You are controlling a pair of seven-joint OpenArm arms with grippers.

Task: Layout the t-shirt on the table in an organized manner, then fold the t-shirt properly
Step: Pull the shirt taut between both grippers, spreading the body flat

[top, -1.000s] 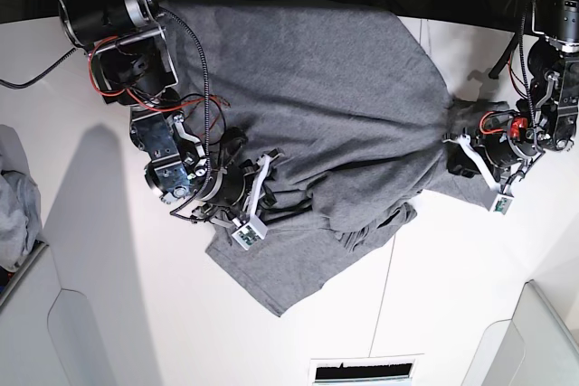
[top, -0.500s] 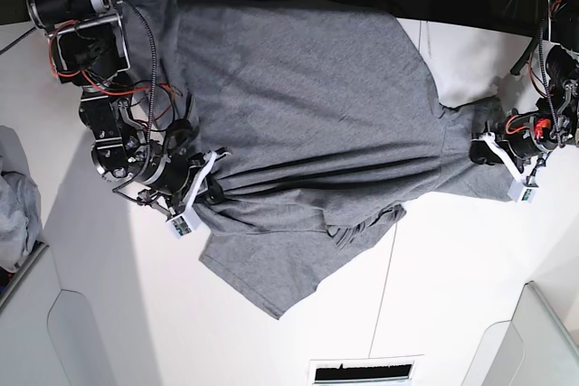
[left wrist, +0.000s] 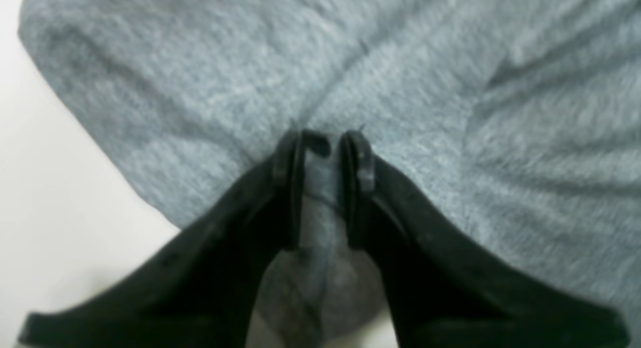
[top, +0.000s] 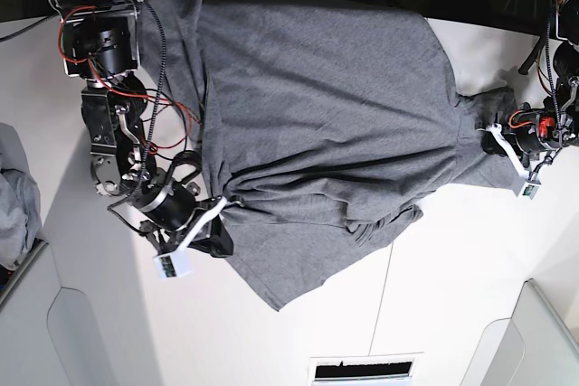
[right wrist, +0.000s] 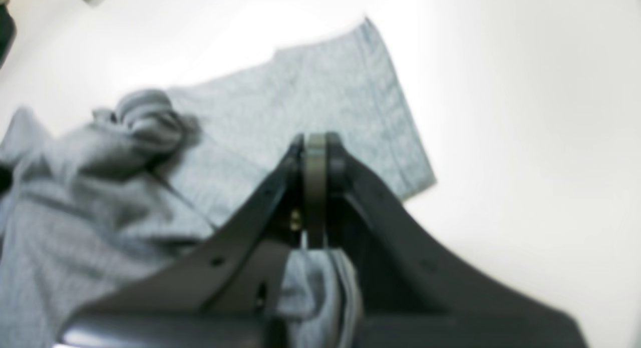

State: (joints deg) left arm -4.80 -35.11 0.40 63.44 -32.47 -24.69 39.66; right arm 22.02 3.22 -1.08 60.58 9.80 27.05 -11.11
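Charcoal t-shirt [top: 326,124] spread across the white table [top: 109,332], held only by the left gripper — bunched folds near its lower edge, one hem corner pointing toward the near edge. Left gripper [left wrist: 323,142] at the base view's right, clamped on a pinch of grey cloth, fabric filling the gap between the black fingers [left wrist: 288,188]. Right gripper [right wrist: 315,147] at the base view's left, reaching low over the tabletop, jaws fully closed with cloth gathered beneath. No readable writing.
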